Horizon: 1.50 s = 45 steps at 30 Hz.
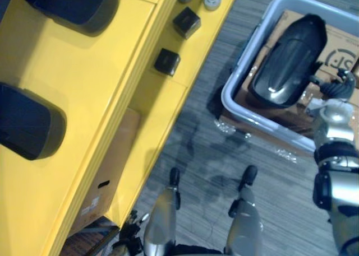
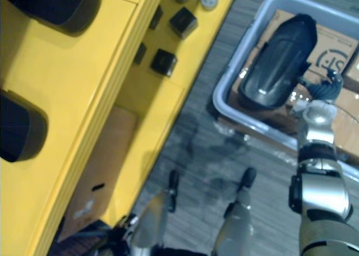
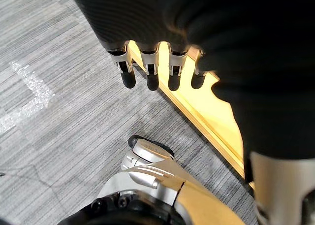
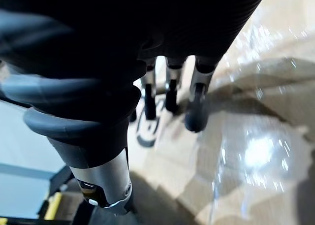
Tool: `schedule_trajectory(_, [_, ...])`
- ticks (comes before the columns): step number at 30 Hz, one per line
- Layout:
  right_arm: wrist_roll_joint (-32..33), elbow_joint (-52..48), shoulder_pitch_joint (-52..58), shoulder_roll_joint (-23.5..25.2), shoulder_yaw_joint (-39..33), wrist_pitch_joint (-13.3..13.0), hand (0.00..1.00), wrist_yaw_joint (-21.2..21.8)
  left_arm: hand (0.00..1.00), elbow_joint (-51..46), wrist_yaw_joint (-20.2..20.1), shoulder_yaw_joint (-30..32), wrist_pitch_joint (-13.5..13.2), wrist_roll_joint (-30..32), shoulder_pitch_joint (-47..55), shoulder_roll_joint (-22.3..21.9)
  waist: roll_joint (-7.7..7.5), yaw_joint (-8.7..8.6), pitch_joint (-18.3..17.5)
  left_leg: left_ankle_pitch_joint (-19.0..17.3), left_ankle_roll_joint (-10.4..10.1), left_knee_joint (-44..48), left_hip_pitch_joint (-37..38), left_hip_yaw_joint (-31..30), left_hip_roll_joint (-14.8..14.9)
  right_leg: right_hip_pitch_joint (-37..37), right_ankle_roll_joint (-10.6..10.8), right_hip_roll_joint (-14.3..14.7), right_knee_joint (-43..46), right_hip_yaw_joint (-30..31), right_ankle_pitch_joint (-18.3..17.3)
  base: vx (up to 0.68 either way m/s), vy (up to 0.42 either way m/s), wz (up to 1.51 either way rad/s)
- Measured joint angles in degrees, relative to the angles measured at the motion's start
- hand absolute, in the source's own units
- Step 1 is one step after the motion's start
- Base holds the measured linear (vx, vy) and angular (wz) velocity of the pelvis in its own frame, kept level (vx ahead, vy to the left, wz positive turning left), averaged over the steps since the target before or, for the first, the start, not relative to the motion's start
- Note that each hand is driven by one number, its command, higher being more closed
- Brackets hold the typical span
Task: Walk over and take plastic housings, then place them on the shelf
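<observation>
Left eye view: yellow shelf along the left, two black housings lying well apart on its top board, small black boxes on a lower board. Off to the right, a grey bin, a third housing lying slantwise inside it on cardboard. Right hand over the bin, just beside that housing's nearer end; touching or apart, impossible to tell.

Right eye view: same layout, plus a brown box tucked under the shelf.

Left wrist view: left hand hanging above the grey floor beside the shelf's edge, fingers relaxed, holding nothing.

Right wrist view: fingers nearly straight and loose above film-covered cardboard, nothing grasped.
</observation>
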Motion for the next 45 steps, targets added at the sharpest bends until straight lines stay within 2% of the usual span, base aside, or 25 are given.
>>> schedule_trajectory(4, [-3.1,1.6,-0.3,-2.4,1.4,1.6,1.00,1.9,0.00,0.0,-0.1,0.0,0.0,0.0,0.0,0.0,0.01,0.10,0.0,0.0,0.0,0.0,-0.3,-0.3,0.0,0.0,0.3,0.0,0.1,-0.3,-0.3,-0.01,-0.003,0.04])
schedule_trajectory(8, [-6.2,3.5,-0.7,-3.0,2.9,3.3,1.00,5.6,0.00,-0.1,-0.1,-0.3,0.0,0.0,0.0,0.1,0.14,0.16,-0.1,0.5,-0.2,-0.3,-0.8,-1.3,0.1,0.0,0.5,0.1,0.2,-1.4,-0.4,0.01,-0.012,0.12])
schedule_trajectory(13, [-15.0,4.1,-2.3,-3.0,5.0,6.7,1.00,7.5,0.00,-0.3,-0.1,-1.0,-0.1,0.0,0.0,0.4,0.14,0.68,-0.1,1.0,-0.3,-1.0,-0.7,-1.6,0.2,0.0,0.5,0.3,0.3,-1.6,-0.4,0.00,-0.006,0.03])
schedule_trajectory(15, [-19.2,4.1,-2.8,-3.0,6.3,9.0,1.00,7.2,0.00,-0.5,0.0,-1.1,0.0,0.1,0.0,0.4,0.14,0.76,-0.1,1.0,-0.3,-1.0,-0.7,-1.6,0.3,0.0,0.5,0.3,0.3,-1.6,-0.4,0.00,0.000,0.00])
schedule_trajectory(17, [-20.2,4.2,-3.1,-3.0,6.6,10.8,1.00,6.0,0.00,-0.6,0.4,-1.5,-0.7,0.2,0.0,0.5,0.13,0.88,-0.1,1.0,-0.3,-1.0,-0.7,-1.6,0.3,0.0,0.4,0.4,0.4,-1.6,-0.5,0.00,0.000,0.00])
schedule_trajectory(21, [-20.1,5.5,-3.7,-3.0,7.3,12.2,1.00,3.8,0.00,-0.9,0.8,-1.8,-2.3,0.7,0.4,0.5,0.12,0.91,-0.1,1.0,-0.3,-1.0,-0.6,-1.6,0.4,0.1,0.4,0.5,0.5,-1.6,-0.5,0.00,0.000,0.00])
schedule_trajectory(28, [-18.8,6.1,-3.4,-3.2,6.8,13.8,1.00,0.0,0.00,-2.9,1.9,-2.1,-2.4,1.0,1.3,0.7,0.05,0.62,-0.1,1.6,-0.9,-2.1,0.5,-1.3,1.8,0.3,0.2,1.7,0.5,-1.4,-0.6,0.00,-0.022,-0.05])
schedule_trajectory(29, [-18.0,6.1,-3.3,-3.3,5.9,13.7,0.00,-1.0,0.00,-2.9,2.1,-2.1,-2.4,1.4,1.3,0.8,0.02,0.38,-0.1,1.7,-1.1,-2.3,0.7,-1.2,2.1,0.3,0.0,2.0,0.5,-1.3,-0.7,0.00,-0.025,-0.06])
schedule_trajectory(33, [-15.7,6.0,-2.9,-4.1,4.7,13.7,0.00,-5.6,0.00,-3.1,2.4,-2.1,-2.5,1.7,1.3,1.1,-0.61,0.45,-0.1,2.3,-1.7,-4.0,2.3,-0.2,3.4,0.4,-0.1,3.1,0.5,-0.2,-0.8,0.00,-0.043,-0.17])
schedule_trajectory(34, [-14.0,5.0,-2.5,-4.4,3.4,13.1,0.00,-9.1,0.00,-3.1,2.4,-2.1,-2.5,1.7,1.4,1.3,-1.04,0.25,-0.3,2.6,-1.9,-5.1,3.4,0.5,3.8,0.4,-0.2,3.5,0.4,0.2,-0.8,0.01,-0.035,-0.20])
schedule_trajectory(35, [-13.5,4.9,-2.4,-4.6,3.4,12.9,0.00,-9.7,0.00,-3.1,2.4,-2.1,-2.5,1.7,1.4,1.3,-1.08,0.13,-0.3,2.6,-1.9,-5.2,3.5,0.6,3.8,0.5,-0.2,3.5,0.4,0.2,-0.9,0.01,-0.034,-0.16])
schedule_trajectory(36, [-11.8,3.8,-1.9,-5.5,2.1,10.9,0.00,-12.4,0.00,-3.4,2.5,-2.1,-2.5,1.6,1.5,1.4,-1.17,-0.31,-0.3,2.7,-2.0,-5.4,3.6,0.7,3.8,0.5,-0.2,3.6,0.4,0.3,-0.9,0.00,0.000,0.00])
schedule_trajectory(38, [-10.9,1.2,-0.7,-5.9,0.3,8.4,0.00,-14.2,0.00,-3.5,2.7,-2.2,-2.5,1.6,1.5,1.6,-1.33,-0.93,-0.4,2.7,-2.0,-5.4,3.8,0.9,3.8,0.5,-0.2,3.6,0.4,0.4,-0.9,0.00,-0.001,-0.07])
schedule_trajectory(39, [-10.8,-1.6,0.4,-5.9,-0.7,5.8,0.00,-15.1,0.00,-3.6,2.9,-2.2,-2.5,1.5,1.6,1.6,-1.50,-1.05,-0.4,2.7,-2.0,-5.7,4.4,1.5,3.9,0.5,-0.2,3.6,0.4,1.1,-0.8,0.00,0.006,-0.16])
schedule_trajectory(42, [-9.5,-10.4,2.7,-5.5,-1.8,0.3,0.00,-16.3,0.00,-4.0,3.6,-2.4,-2.4,0.0,1.5,1.7,-1.62,-1.55,-0.4,2.7,-2.0,-6.0,5.1,2.2,3.9,0.5,-0.1,3.7,0.4,1.8,-0.8,-0.01,0.001,-0.15])
schedule_trajectory(45, [-8.1,-17.8,5.5,-1.7,-3.2,-2.4,0.00,-17.5,0.00,-4.2,4.3,-3.2,-2.2,-0.2,1.7,2.2,-2.63,-1.55,-1.2,2.7,-2.0,-6.3,5.4,3.1,4.2,0.4,0.0,4.0,-0.4,2.5,-0.6,0.00,-0.010,-0.12])
